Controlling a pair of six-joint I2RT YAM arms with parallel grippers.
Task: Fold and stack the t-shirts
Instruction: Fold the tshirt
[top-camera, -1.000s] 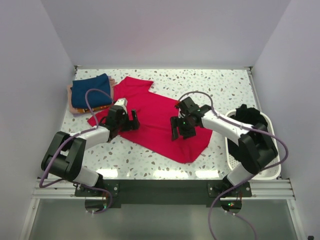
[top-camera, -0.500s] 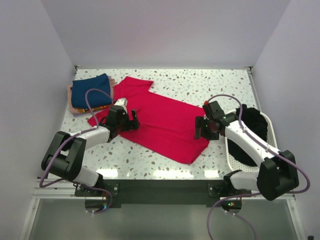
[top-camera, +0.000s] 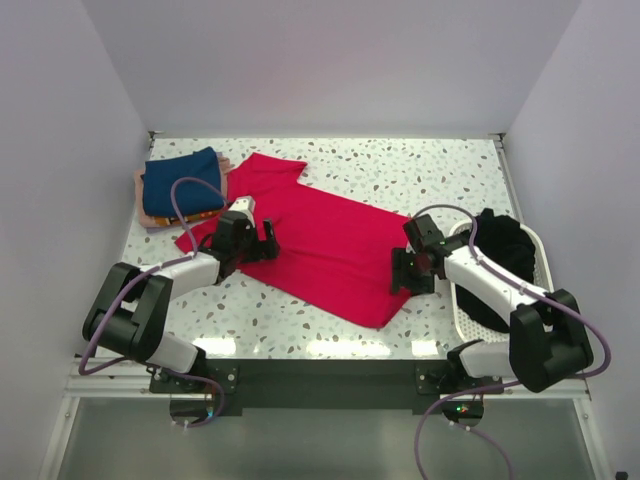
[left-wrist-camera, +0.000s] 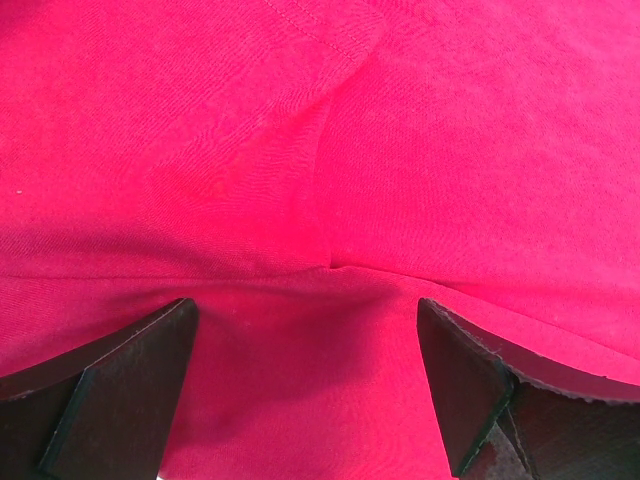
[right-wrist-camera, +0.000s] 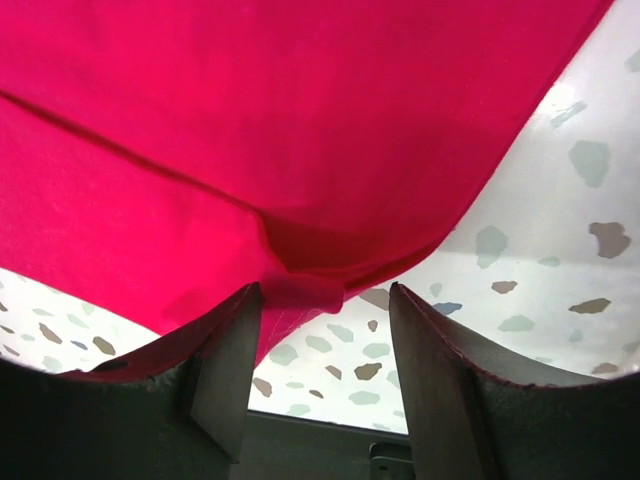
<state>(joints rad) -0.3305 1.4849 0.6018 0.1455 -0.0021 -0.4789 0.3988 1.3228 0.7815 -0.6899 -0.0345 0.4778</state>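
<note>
The crimson-red t-shirt lies spread flat across the middle of the speckled table, its collar end towards the far left and its hem towards the near right.

The left gripper rests on the shirt's left side near the sleeve. Its jaws stand wide apart and hold nothing. In the left wrist view both fingers press on the red cloth, with a shallow crease running between them.

The right gripper sits low at the shirt's right edge, just left of the white basket. Its jaws are partly open. In the right wrist view a small puckered bit of the hem lies between the fingers, touching one of them, and it is not clamped.

A navy t-shirt lies folded on a pale pink one in the far left corner. Black t-shirts fill the basket.
</note>
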